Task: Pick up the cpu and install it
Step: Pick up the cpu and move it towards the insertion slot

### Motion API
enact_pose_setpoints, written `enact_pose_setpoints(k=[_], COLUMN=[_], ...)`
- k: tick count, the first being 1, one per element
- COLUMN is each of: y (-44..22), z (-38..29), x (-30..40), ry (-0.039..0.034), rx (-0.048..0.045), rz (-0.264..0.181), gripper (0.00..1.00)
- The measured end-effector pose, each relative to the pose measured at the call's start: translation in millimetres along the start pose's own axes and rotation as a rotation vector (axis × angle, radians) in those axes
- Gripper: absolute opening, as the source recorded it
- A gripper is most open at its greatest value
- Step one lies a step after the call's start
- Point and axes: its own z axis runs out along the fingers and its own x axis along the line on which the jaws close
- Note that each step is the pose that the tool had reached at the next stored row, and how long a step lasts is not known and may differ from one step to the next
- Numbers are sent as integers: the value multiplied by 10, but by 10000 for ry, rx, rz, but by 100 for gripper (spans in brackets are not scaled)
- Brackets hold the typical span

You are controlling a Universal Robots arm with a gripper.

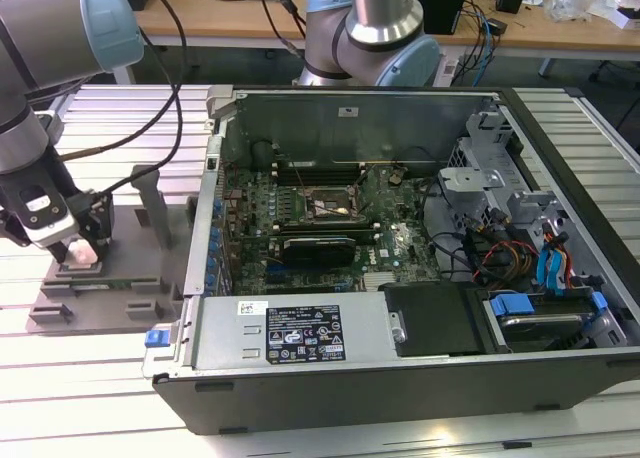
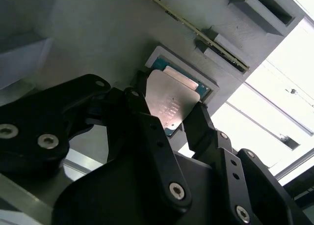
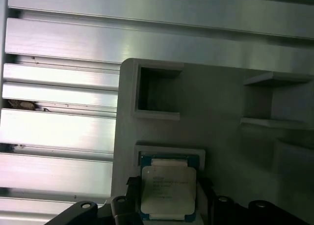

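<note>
Cpu [image 3: 168, 188]: small flat square, pale silver lid on green board, sitting in a shallow recess near one edge of the grey tray [image 3: 221, 117]. My gripper [image 2: 168, 112] is narrowed to chip width, fingers [image 2: 142, 112] pressed vs. two opposite cpu edges. In the exterior view my arm [image 1: 40, 38] drops steeply, wrist pointing down onto the tray.

robotics lab, slotted aluminium table [image 1: 90, 378], opened computer case [image 1: 400, 238], cable-strewn wooden desks [image 1: 230, 13]

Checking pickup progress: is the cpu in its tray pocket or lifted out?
In the pocket: the cpu lies flat within the grey tray's raised frame.
</note>
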Motion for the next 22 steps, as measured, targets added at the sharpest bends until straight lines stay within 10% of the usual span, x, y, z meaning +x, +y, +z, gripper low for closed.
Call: enact_pose_setpoints(k=[22], y=[-2], z=[-302], x=[-10], ry=[3], rx=[8], rz=[1], gripper=[55])
